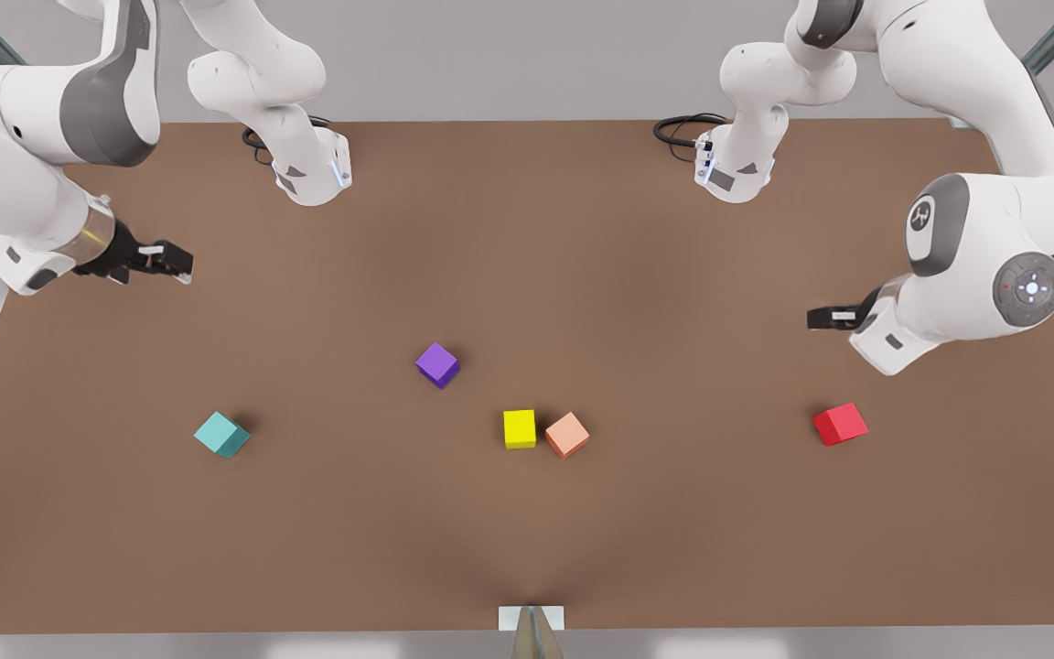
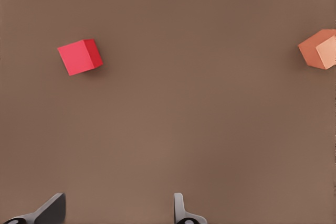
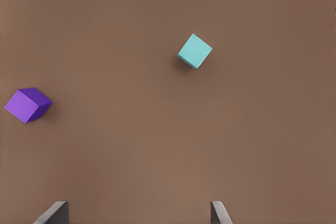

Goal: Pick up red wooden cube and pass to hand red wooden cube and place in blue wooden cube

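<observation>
On the front view's left, the right gripper [image 1: 181, 263] hangs above the brown table [image 1: 527, 540] with its fingers spread wide and holding nothing. The blue cube [image 1: 221, 434] sits a little way ahead of it and below, and the purple cube [image 1: 437, 365] lies farther off to one side. Next come the yellow cube [image 1: 519, 428] and the salmon cube [image 1: 567, 434], just beside each other, well apart from both grippers. On the front view's right, the left gripper [image 1: 818, 318] also hovers with its fingers parted wide and empty. The red cube [image 1: 840, 424] rests on the table near it, ahead of its fingertips and not touched. That cube looks light, stiff and plain-sided, so it should not crush or bend. A grip across two opposite flat faces looks best, with the fingers first turned to match its skewed angle.
</observation>
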`<action>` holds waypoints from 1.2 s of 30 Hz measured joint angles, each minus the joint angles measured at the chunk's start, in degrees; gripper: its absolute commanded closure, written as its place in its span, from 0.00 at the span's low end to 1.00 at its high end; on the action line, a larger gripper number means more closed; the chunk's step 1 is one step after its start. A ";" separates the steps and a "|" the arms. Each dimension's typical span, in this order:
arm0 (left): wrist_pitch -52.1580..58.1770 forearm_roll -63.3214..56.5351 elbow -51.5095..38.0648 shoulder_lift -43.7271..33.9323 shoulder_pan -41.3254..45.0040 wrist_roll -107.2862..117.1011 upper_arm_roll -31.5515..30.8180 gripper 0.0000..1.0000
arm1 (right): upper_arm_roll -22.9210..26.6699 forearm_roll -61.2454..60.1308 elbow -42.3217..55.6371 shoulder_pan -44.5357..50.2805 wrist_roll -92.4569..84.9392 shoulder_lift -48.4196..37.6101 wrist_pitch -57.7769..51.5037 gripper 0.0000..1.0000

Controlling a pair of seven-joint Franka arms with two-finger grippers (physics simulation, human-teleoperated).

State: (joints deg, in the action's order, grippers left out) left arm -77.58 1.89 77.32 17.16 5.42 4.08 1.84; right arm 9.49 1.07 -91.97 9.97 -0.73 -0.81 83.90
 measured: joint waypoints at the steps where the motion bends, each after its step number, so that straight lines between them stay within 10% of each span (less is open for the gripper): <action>1: -0.93 0.08 0.11 -0.07 -0.06 0.19 -0.01 0.00 | 0.02 -0.02 -0.03 0.14 -0.03 0.04 0.68 0.00; 11: -20.91 0.22 -2.03 20.45 -9.97 1.52 0.72 0.00 | -0.57 1.97 0.45 1.30 -0.64 3.23 5.45 0.00; 17: -33.32 0.48 7.40 21.61 -11.84 1.60 0.93 0.00 | -10.04 2.80 2.20 -5.87 -0.99 4.14 5.61 0.00; 36: -48.68 0.57 16.88 23.77 -12.26 1.69 1.93 0.00 | -10.79 3.22 3.21 -7.02 -1.66 5.80 5.96 0.00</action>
State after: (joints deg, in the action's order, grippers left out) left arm -126.26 2.46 94.21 40.93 -6.85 5.77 3.78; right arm -1.30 4.29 -88.76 2.95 -2.39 4.99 89.86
